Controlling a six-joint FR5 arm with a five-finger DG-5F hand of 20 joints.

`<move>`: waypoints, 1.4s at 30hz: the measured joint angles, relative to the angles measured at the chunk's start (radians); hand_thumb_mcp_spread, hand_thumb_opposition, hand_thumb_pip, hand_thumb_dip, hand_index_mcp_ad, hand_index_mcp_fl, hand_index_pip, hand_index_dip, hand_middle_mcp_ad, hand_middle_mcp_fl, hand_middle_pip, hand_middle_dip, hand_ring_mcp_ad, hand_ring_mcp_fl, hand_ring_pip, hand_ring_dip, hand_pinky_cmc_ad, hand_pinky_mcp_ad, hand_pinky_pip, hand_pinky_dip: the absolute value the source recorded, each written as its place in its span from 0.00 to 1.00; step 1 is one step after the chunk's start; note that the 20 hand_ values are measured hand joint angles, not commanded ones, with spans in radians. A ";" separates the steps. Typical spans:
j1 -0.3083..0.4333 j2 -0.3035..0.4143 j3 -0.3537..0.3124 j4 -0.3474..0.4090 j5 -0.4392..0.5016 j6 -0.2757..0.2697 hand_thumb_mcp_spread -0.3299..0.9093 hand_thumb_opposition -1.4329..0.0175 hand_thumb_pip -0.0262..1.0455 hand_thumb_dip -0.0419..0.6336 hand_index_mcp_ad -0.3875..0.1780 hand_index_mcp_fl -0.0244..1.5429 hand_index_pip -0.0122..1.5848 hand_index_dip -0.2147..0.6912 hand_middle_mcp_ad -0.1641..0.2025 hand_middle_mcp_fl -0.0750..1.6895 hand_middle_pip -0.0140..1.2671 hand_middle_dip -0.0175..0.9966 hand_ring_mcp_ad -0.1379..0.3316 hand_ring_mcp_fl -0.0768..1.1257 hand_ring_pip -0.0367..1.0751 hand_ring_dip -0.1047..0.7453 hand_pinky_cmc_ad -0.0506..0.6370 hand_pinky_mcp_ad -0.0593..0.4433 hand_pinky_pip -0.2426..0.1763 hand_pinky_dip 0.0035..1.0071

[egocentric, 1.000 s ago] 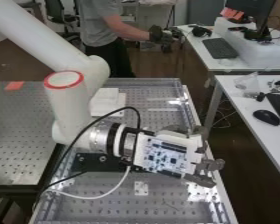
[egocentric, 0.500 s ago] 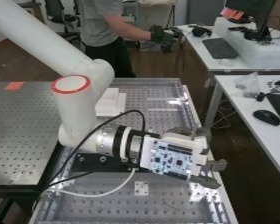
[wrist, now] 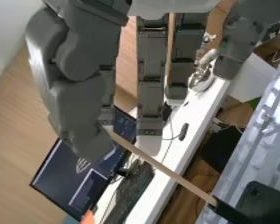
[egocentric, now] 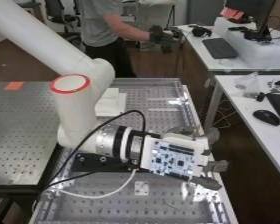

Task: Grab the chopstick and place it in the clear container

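In the high view the hand (egocentric: 218, 166) is over the right part of the perforated bench, reaching past its right edge, with its fingers toward the right. Seen from the wrist, the hand (wrist: 150, 85) has its thumb and a fingertip closed on one end of a thin wooden chopstick (wrist: 162, 168). The stick slants away from that pinch, and its other end meets a narrow dark piece beside a black rounded object. The thumb covers part of the pinched end.
A white block (egocentric: 111, 102) rests on the bench (egocentric: 154, 207) behind the arm. A black cable and a white one loop beside the wrist. To the right, a white desk (egocentric: 234, 107) holds a mouse (egocentric: 266, 117); a keyboard (egocentric: 220, 48) lies on another desk farther back.
The arm and hand have shifted slightly right and down in the high view, mostly in the first half second. A dark fingertip on the hand's far side now sticks out farther right.
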 joint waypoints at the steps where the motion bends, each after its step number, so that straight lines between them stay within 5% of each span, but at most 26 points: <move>1: -0.001 0.001 0.000 0.000 -0.001 -0.001 0.74 0.36 0.41 0.60 0.17 0.49 0.30 0.67 0.57 0.65 0.12 0.79 0.40 0.41 0.14 0.63 0.68 0.77 0.55 0.14; 42: -0.009 0.025 -0.037 0.023 0.003 0.002 0.73 0.36 0.42 0.61 0.17 0.54 0.33 0.62 0.53 0.65 0.12 0.79 0.41 0.40 0.14 0.63 0.68 0.77 0.55 0.14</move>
